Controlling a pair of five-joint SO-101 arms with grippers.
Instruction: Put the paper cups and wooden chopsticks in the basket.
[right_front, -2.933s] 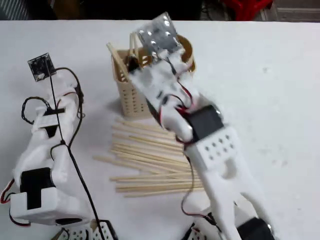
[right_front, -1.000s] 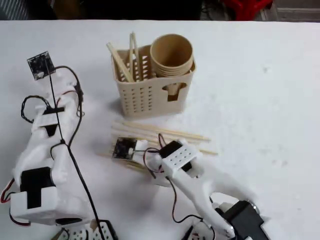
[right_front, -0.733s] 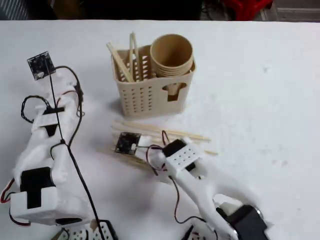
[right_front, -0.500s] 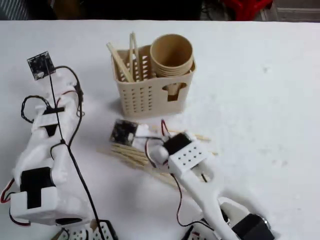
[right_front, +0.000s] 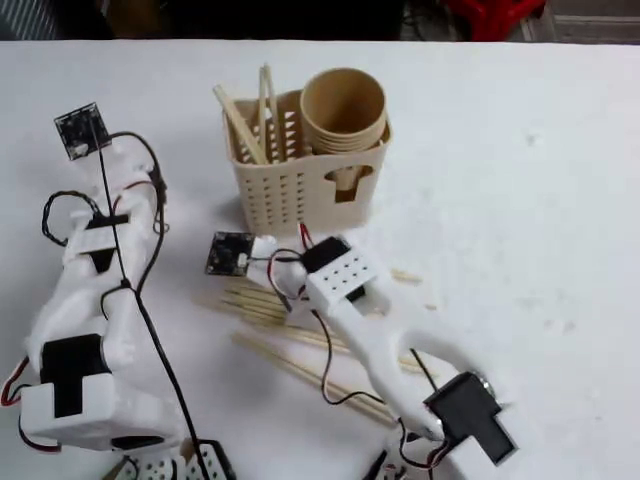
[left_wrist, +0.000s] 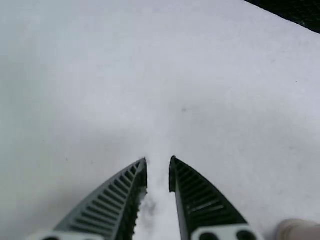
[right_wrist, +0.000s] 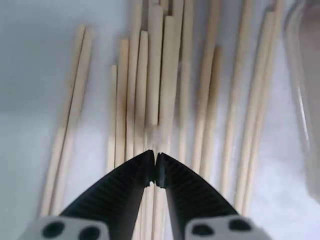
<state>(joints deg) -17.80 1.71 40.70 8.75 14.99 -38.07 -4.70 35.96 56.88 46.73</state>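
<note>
Just before the basket (right_front: 290, 195), my right tool (right_wrist: 154, 167) sat closed tip to tip over the loose chopsticks (right_wrist: 165, 75) on the desk (right_front: 520, 180); whether it pinched 1, I could not tell. Stacked paper cups (right_front: 343, 100) stood in the basket. My left tool (left_wrist: 157, 172) hung narrowly parted over bare desk. With the sticks so tightly packed, I judged 2 might lift together and 1 slip free.

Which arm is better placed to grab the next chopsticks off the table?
Right. The right pincer hangs directly over the loose chopsticks; the left pincer sits over the table, away from them.
</note>
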